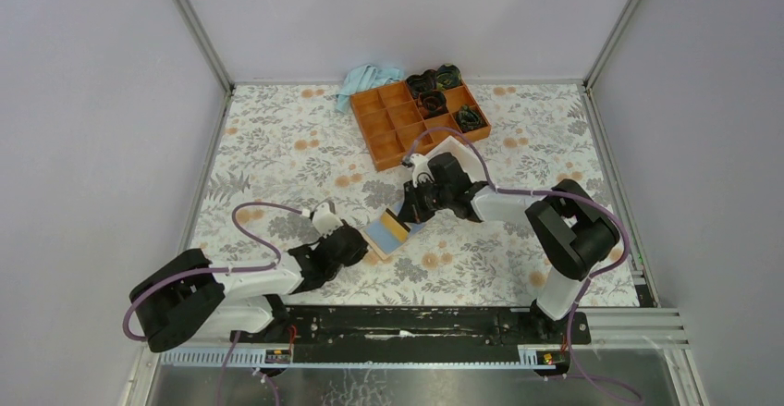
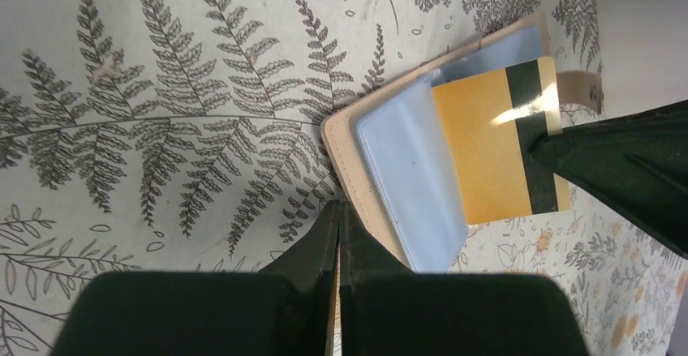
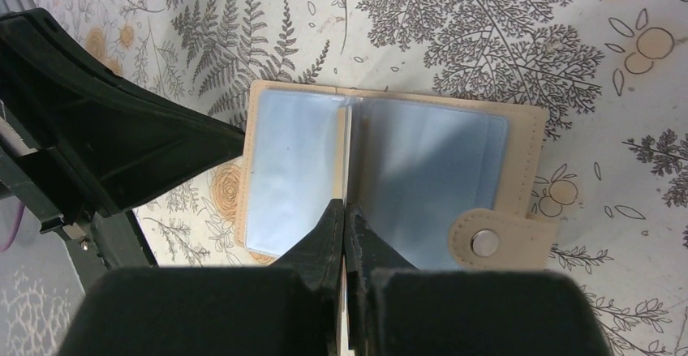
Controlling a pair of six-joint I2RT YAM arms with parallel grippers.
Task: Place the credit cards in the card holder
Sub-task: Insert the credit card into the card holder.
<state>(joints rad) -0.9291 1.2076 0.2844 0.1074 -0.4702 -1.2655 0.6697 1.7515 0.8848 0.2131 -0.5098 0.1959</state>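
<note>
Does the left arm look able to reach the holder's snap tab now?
Probably not: the snap tab lies across the open card holder from the left gripper, and the right gripper with its gold card sits between.

The tabletop (image 1: 277,138) is covered in a pale print of grey ferns and orange flowers. The card holder (image 1: 388,232) lies open on it near the middle. An orange tray (image 1: 374,121) sits toward the far edge, with a light blue cloth (image 1: 365,79) bunched just behind its left corner
</note>
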